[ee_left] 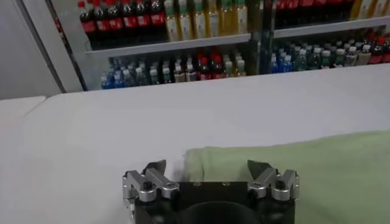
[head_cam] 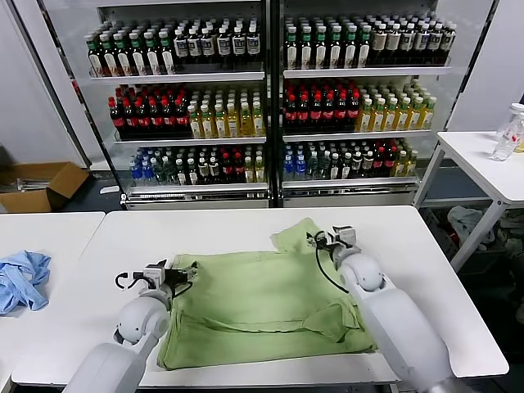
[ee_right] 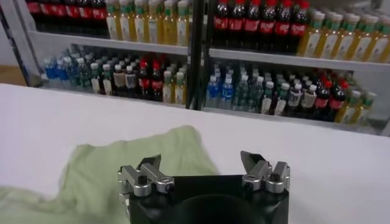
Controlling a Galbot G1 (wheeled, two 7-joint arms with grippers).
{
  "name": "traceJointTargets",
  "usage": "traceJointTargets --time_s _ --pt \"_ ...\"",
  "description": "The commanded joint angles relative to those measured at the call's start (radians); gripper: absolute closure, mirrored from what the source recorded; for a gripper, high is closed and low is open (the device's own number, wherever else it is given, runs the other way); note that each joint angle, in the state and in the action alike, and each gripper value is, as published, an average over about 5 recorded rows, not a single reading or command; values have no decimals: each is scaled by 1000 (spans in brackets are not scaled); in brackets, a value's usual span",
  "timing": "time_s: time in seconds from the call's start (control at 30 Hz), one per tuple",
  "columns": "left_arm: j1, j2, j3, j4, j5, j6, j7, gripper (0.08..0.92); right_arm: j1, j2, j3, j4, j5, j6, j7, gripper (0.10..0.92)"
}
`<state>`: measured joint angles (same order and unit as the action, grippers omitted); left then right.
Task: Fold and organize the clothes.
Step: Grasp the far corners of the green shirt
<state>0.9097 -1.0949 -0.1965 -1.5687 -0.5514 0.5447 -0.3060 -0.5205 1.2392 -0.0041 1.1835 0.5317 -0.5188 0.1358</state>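
The left gripper [head_cam: 182,275] is hovering with its fingers spread and holding nothing, just over the far-left corner of the shirt [head_cam: 262,307], as the left wrist view confirms with the cloth edge lying between the splayed jaws. The right gripper [head_cam: 330,240] is likewise released and hanging above the far right sleeve, the one sticking out toward the shelves.

The light green shirt is lying spread on the white table [head_cam: 442,270], partly folded already, its lower hem doubled up. A blue cloth [head_cam: 22,280] is sitting well apart on the neighbouring table.

Judging by this, the arms are lining up for another fold. Next, both grippers probably need to descend and pinch fabric; the loose sleeve may slip.
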Motion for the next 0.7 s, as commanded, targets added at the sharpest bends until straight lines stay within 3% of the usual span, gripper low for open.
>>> traceJointTargets --time_s 0.03,0.57,0.7 --pt "-41 1 34 63 -2 1 32 364 102 52 -53 -182 40 -15 -30 284" --pt "36 29 -17 -39 -157 -65 101 830 28 -10 -43 15 101 33 -50 743" --pt "39 38 -39 -79 -178 -96 101 907 2 -43 -18 107 127 46 -37 855"
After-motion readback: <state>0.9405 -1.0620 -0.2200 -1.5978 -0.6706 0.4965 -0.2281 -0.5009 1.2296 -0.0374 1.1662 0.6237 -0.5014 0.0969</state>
